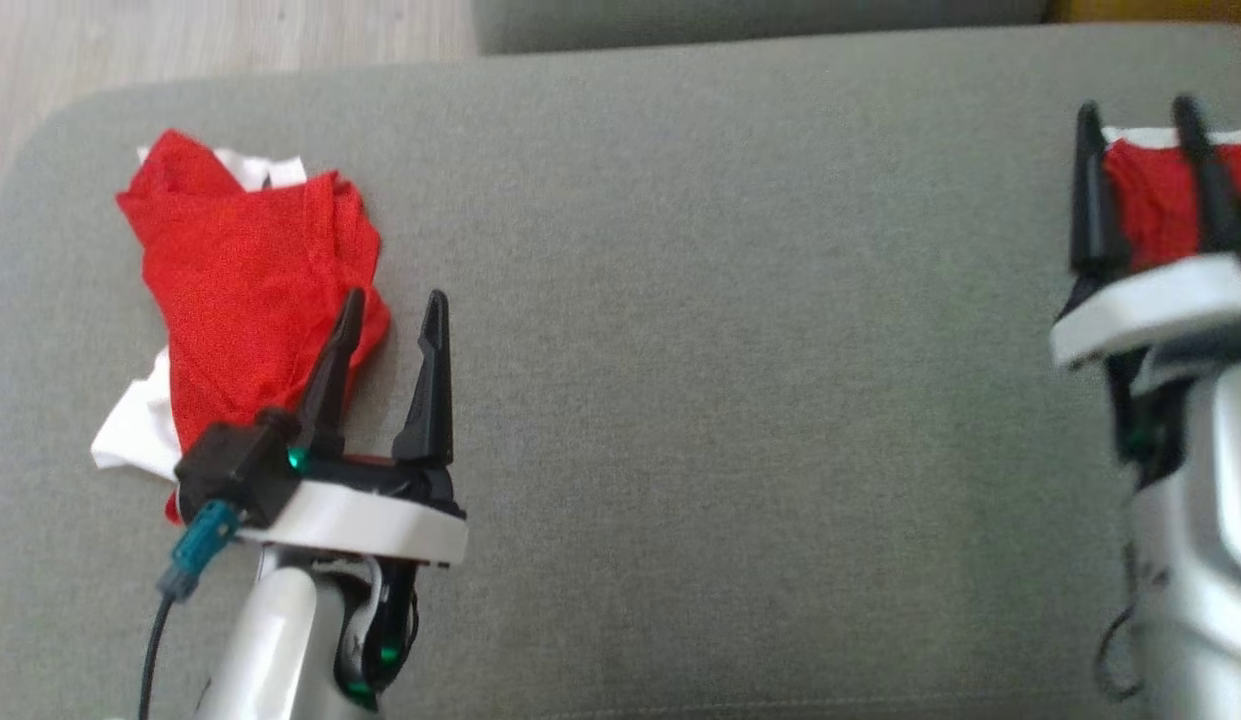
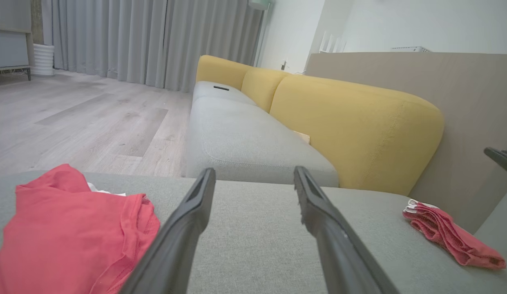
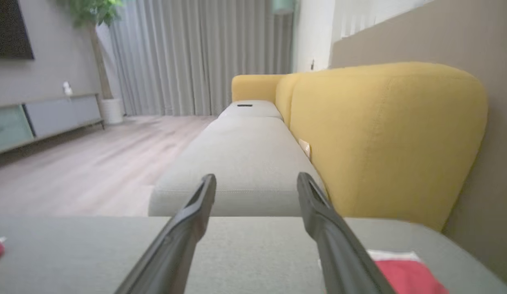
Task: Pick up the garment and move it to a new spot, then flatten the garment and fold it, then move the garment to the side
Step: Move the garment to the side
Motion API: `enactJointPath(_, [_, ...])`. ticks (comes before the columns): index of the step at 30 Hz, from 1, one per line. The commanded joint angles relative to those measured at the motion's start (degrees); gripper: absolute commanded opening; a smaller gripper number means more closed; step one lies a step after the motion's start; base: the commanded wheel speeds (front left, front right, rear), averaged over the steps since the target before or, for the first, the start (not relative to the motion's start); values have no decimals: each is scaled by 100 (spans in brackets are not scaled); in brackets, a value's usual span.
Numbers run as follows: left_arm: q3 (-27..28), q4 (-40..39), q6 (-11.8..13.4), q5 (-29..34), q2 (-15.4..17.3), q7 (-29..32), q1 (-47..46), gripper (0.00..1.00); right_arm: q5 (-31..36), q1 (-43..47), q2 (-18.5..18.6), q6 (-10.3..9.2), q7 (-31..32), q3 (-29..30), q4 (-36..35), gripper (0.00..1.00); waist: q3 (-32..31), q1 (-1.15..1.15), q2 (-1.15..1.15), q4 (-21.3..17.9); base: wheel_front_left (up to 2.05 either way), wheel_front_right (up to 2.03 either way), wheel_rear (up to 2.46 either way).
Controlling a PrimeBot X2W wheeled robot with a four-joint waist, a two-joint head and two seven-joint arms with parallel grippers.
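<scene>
A small folded red garment with a white edge lies at the far right of the grey cushion. My right gripper hovers over it, open, nothing between its fingers. In the right wrist view the garment sits just right of the open gripper. It also appears in the left wrist view as a folded bundle. A crumpled red and white garment lies at the left. My left gripper stands open at that garment's right edge, one finger over the cloth.
The cushion's far edge drops to a wooden floor. Beyond it runs a grey sofa seat with yellow backrests. A beige panel rises along the right side. The right arm's fingertip pokes into the left wrist view.
</scene>
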State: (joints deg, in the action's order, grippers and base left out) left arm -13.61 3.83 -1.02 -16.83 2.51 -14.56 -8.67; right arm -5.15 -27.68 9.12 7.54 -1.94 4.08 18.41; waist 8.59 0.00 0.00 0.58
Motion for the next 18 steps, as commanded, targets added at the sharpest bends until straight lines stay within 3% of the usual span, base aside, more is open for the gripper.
enactJointPath(1, [254,-204,4,-35,37,-44,-10,100,-147,180,-266,-5,-189,-6,-334,100,-227,0,0,-60,0,0,0])
enactJointPath(6, [258,-186,27,-77,37,-44,275,100,-331,949,-598,-5,-742,-129,-596,100,-509,0,0,-87,0,0,0])
enactJointPath(11, [228,-126,42,-106,37,-44,584,100,-669,1682,-622,-5,-1212,-484,-617,100,-755,0,0,-129,0,0,0])
enactJointPath(18, [187,-39,-37,-13,37,-44,862,100,-718,2432,-623,-5,-1303,-617,-888,100,-869,0,0,-155,0,0,0])
